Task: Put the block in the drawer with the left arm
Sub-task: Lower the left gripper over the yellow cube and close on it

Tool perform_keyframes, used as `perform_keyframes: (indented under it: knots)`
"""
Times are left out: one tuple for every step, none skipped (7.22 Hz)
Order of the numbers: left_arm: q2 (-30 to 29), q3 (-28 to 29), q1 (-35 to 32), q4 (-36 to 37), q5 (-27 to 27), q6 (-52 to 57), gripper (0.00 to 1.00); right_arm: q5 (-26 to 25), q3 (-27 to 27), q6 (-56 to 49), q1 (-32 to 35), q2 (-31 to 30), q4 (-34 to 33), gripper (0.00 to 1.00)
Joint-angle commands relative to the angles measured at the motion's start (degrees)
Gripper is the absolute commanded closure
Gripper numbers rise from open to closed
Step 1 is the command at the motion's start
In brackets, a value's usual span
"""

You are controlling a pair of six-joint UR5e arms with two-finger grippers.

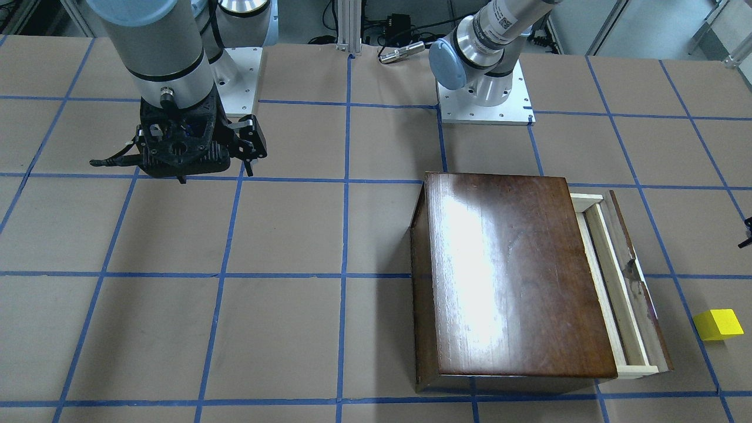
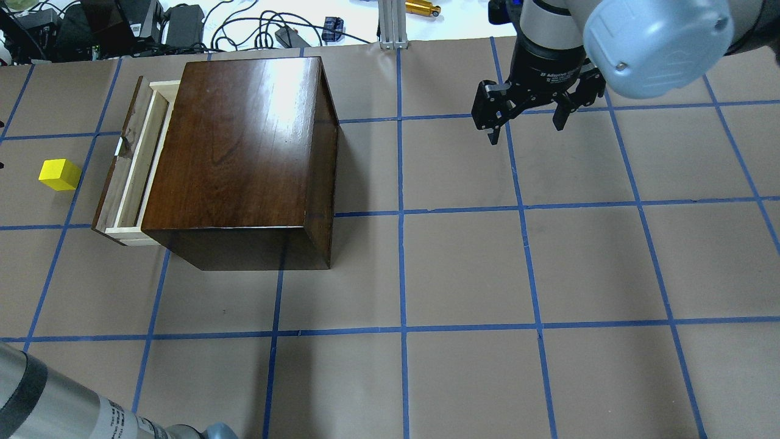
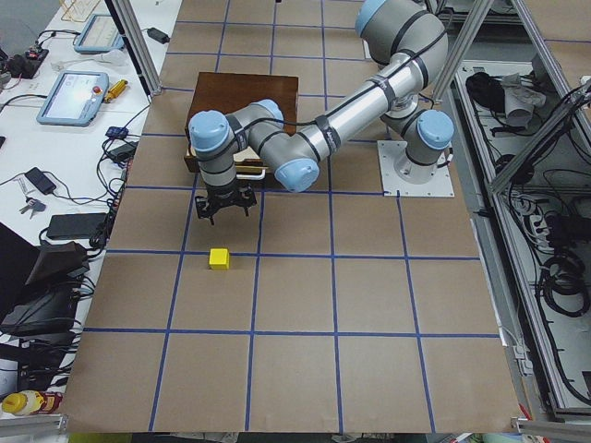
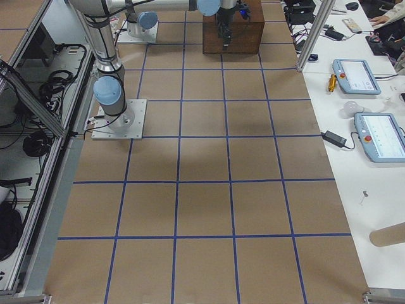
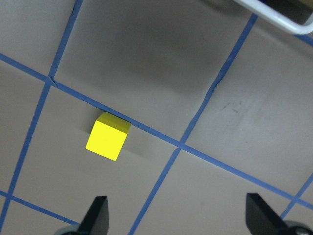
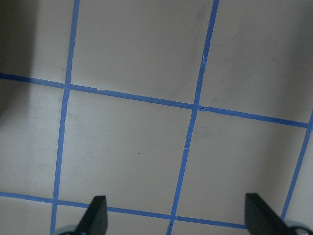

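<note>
We see the block [image 5: 108, 136] on the desk [image 5: 234, 112], outside the part-open drawer [image 2: 129, 183] and clear of its front. Our left claw [image 5: 176, 208] hangs over it, released and empty, with the block off-centre toward one finger. The right claw [image 2: 525, 125], also released, is well apart.

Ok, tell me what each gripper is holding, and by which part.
Nothing is held. The left gripper has open jaws, the block lying free on the table; the right gripper is open too.

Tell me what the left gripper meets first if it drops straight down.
Probably bare table paper beside a blue tape line. The block lies off to one side of the left gripper, though depth is unclear.
</note>
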Motion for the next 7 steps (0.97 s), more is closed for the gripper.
perform_keyframes:
  knots:
    - [-4.02,0.06,1.65,4.67,-3.42,9.92,0.0,0.0,0.0,-0.06,0.0,0.0,0.0,0.0]
    - [-5.78,-0.03,1.84,5.13,-6.23,12.76,0.0,0.0,0.0,-0.06,0.0,0.0,0.0,0.0]
    - [-7.45,0.15,2.36,6.61,-6.43,12.88,0.0,0.0,0.0,0.03,0.0,0.0,0.0,0.0]
    - [-9.2,0.15,3.24,9.32,-6.52,12.96,0.0,0.0,0.0,0.03,0.0,0.0,0.0,0.0]
    - [-10.27,0.67,3.33,9.61,-6.61,12.97,0.0,0.0,0.0,-0.06,0.0,0.0,0.0,0.0]
    - [-11.32,0.94,3.33,9.61,-6.7,12.88,0.0,0.0,0.0,0.03,0.0,0.0,0.0,0.0]
    - [-12.2,1.03,3.33,9.7,-7.13,12.96,0.0,0.0,0.0,-0.06,0.0,0.0,0.0,0.0]
